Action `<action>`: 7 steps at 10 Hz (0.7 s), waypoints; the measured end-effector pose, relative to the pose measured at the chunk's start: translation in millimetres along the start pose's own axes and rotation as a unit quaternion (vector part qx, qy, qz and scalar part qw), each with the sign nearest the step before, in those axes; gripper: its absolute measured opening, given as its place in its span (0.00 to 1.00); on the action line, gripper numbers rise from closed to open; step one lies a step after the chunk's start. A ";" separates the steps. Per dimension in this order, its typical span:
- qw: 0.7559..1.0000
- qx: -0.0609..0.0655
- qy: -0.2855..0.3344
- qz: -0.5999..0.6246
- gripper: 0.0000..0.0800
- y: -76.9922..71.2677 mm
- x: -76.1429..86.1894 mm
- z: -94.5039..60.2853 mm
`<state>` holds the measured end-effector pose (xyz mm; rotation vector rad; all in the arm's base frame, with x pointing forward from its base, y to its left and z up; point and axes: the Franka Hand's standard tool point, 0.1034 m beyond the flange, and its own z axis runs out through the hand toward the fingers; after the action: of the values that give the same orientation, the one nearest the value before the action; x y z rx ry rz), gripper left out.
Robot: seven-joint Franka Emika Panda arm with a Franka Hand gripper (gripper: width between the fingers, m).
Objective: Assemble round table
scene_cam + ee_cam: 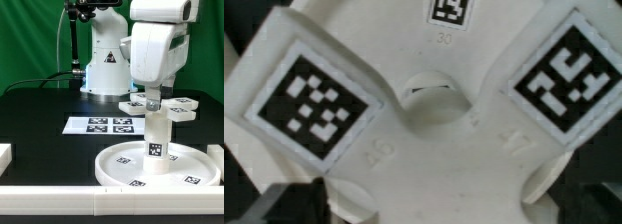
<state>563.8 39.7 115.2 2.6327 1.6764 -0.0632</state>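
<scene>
- The round disc (105, 168) lay flat on the bench (40, 110), near the front, toward the exterior view's right.
- The cylinder (157, 132) stood upright in the middle of the disc.
- The cross-shaped piece (180, 110) sat level at the top of the cylinder. I could not tell if it touched the top or hung just above it.
- In the wrist view the cross-shaped piece (429, 140) filled almost the whole picture, with an open notch between two of its arms.
- The fingers (152, 100) were right at the cross, but I could not tell if they squeezed it or were loose.
- I think the cross was being joined to the cylinder.
- If the cross missed the cylinder top, it could go on crooked or jam.
- A hard push or a sideways pull could tip the cylinder or slide the disc.
- The marker board (100, 125) lay behind, well apart.
</scene>
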 end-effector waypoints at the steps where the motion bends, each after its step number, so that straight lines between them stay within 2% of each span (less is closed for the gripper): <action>1: 1.000 0.002 -0.002 0.001 0.81 -0.1 -1.4 2.5; 5: 1.000 0.005 -0.004 0.003 0.81 -0.4 -4.2 6.6; 6: 1.000 0.005 -0.004 0.004 0.78 -0.3 -4.5 6.6; 7: 1.000 0.005 -0.004 0.004 0.61 0.0 -5.0 6.6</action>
<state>561.6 34.9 108.8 2.6424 1.6670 -0.0817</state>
